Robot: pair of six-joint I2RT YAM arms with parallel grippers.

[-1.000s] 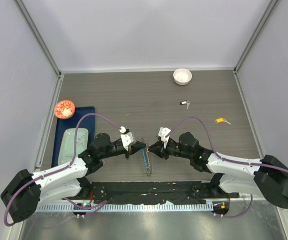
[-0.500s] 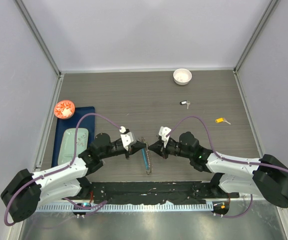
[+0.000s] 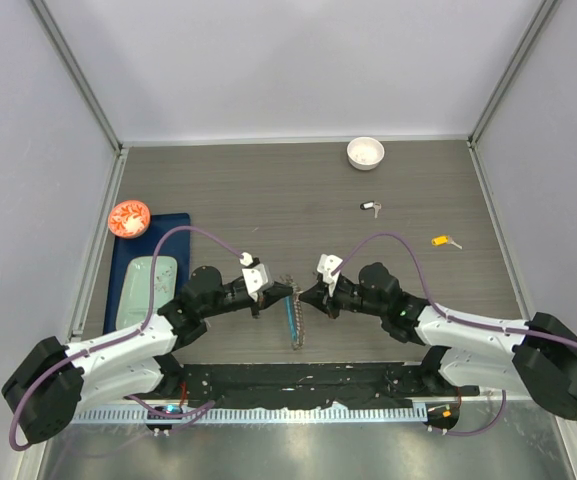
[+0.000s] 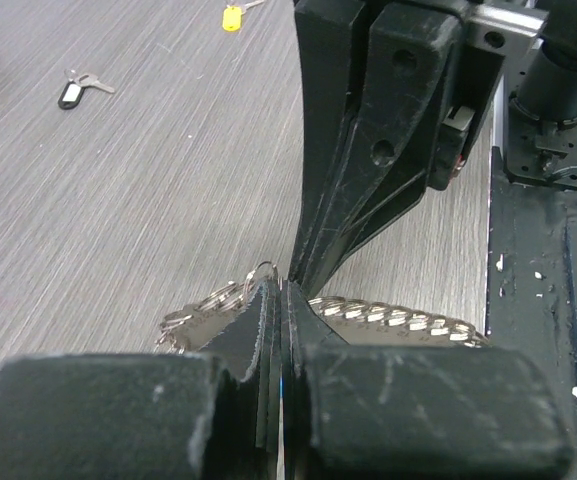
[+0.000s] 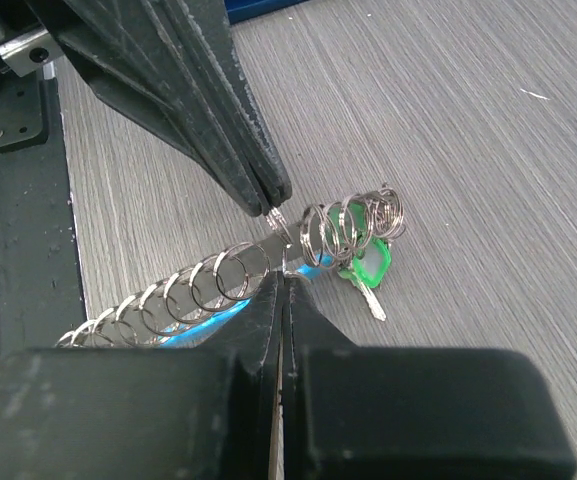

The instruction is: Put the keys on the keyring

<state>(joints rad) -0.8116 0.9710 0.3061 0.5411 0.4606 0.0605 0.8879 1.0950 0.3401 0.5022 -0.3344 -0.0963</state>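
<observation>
The keyring (image 3: 294, 318), a loop of silver rings with a blue plastic segment (image 5: 203, 322), is held up above the table between both arms. My left gripper (image 4: 278, 290) is shut on a ring at its top end, with blue showing between the pads. My right gripper (image 5: 286, 276) faces it, shut on a thin ring of the same keyring (image 5: 208, 285). A green-tagged key (image 5: 368, 268) hangs on the rings beside the tips. A black-tagged key (image 3: 370, 207) and a yellow-tagged key (image 3: 444, 241) lie loose farther back.
A small white bowl (image 3: 365, 152) stands at the back. On the left lies a blue mat (image 3: 173, 232) with a clear tray (image 3: 152, 283) and a red round object (image 3: 128, 217). A black base plate (image 3: 298, 382) runs along the near edge.
The right gripper's jaws have closed onto a ring of the keyring. Both arms have barely shifted, and the left gripper keeps its grip.
</observation>
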